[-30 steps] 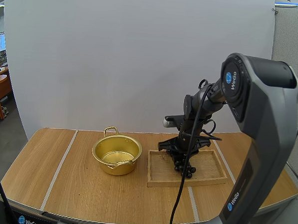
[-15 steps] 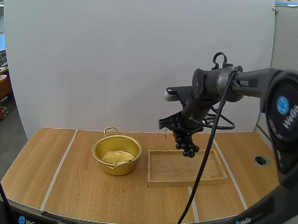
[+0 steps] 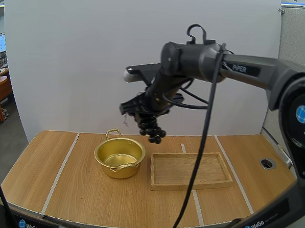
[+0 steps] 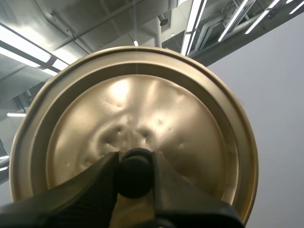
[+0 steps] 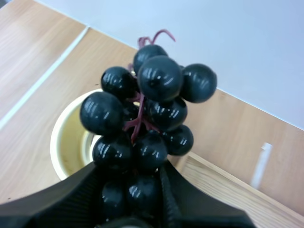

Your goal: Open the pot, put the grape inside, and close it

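While the pot [image 3: 119, 157] stands open on the table [image 3: 82, 192], the right gripper [image 3: 143, 115] holds the grapes [image 3: 152, 130] high in the air.

In the high view, its two fingers pinch the top of the bunch, which hangs near the pot's right side, and the wooden tray [image 3: 189, 186] lies just beside the pot. In the left wrist view, the left gripper [image 4: 135, 161] is clamped on the black knob [image 4: 135, 175] of the gold lid [image 4: 171, 109], with one finger on each side. In the right wrist view, the right fingers squeeze the dark, shiny grapes, with the open pot and a tray corner below them.
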Motion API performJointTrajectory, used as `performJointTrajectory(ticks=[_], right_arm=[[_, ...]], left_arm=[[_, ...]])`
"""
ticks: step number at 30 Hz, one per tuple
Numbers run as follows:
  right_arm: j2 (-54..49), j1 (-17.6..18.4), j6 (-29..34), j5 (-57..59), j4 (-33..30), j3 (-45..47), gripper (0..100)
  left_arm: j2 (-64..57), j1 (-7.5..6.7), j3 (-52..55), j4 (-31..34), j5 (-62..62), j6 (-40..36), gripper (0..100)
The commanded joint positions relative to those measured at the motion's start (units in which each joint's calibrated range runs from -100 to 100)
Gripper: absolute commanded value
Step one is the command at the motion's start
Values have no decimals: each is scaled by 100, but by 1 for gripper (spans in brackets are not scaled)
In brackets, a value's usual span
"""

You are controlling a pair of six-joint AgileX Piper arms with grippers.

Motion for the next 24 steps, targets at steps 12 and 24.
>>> performJointTrajectory(ticks=[12, 24], right_arm=[[1615, 286, -46, -15, 37, -734, 0], [2525, 286, -118, -315, 37, -762, 0]], left_arm=[[-29, -27, -38, 56, -167, -20, 0], [-29, -27, -38, 56, -167, -20, 0]])
